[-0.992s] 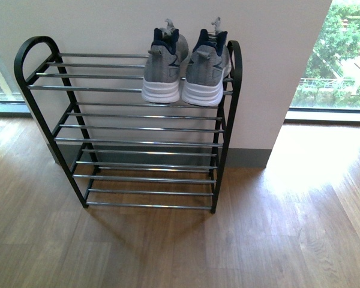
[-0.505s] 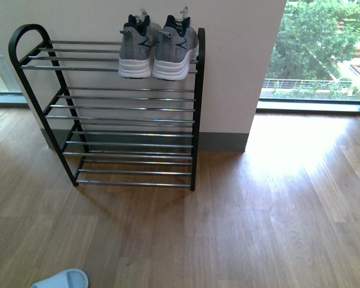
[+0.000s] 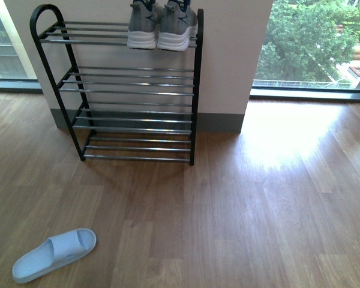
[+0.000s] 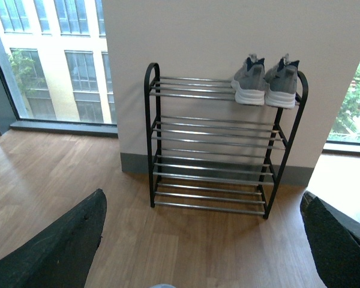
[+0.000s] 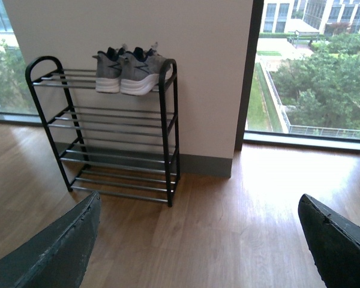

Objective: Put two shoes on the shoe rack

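Two shoes (image 3: 162, 27) sit side by side, touching, heels out, on the top tier of the shoe rack (image 3: 195, 90), at the rack end nearest the tree-side window (image 3: 312, 42). The rack backs onto a white wall (image 3: 228, 60), and a pale blue slipper (image 3: 54, 255) lies on the wood floor (image 3: 240, 210) well out front of the rack, off its other end. Left hand (image 4: 202, 198) and right hand (image 5: 199, 200) are both spread wide, well back from the rack.

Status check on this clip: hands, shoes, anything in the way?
Open and empty: left hand, right hand. On shoe rack top tier: two shoes, side by side. One pale slipper on floor, apart from rack.
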Tool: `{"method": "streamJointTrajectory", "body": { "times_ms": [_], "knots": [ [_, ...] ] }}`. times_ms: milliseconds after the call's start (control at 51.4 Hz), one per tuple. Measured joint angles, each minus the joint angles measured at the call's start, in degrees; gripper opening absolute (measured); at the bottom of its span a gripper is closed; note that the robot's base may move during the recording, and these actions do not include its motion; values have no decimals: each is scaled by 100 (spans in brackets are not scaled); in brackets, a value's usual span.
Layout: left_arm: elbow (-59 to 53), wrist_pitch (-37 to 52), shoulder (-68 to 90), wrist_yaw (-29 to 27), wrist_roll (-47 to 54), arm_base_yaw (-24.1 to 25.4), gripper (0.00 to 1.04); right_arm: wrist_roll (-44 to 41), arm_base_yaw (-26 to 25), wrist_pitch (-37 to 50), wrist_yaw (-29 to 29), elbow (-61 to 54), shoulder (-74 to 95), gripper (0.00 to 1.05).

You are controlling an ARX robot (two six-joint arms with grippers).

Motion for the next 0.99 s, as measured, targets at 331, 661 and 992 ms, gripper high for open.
{"method": "streamJointTrajectory", "body": {
  "times_ms": [331, 661, 992],
  "knots": [
    [0, 0, 0, 7, 2, 0, 95, -2, 0, 0, 17, 0, 0, 95],
    [0, 0, 0, 2, 0, 0, 95, 0, 0, 0, 2, 0, -2, 95],
    [0, 0, 0, 2, 2, 0, 95, 0, -2, -2, 11, 0, -9, 95]
  ]
}}
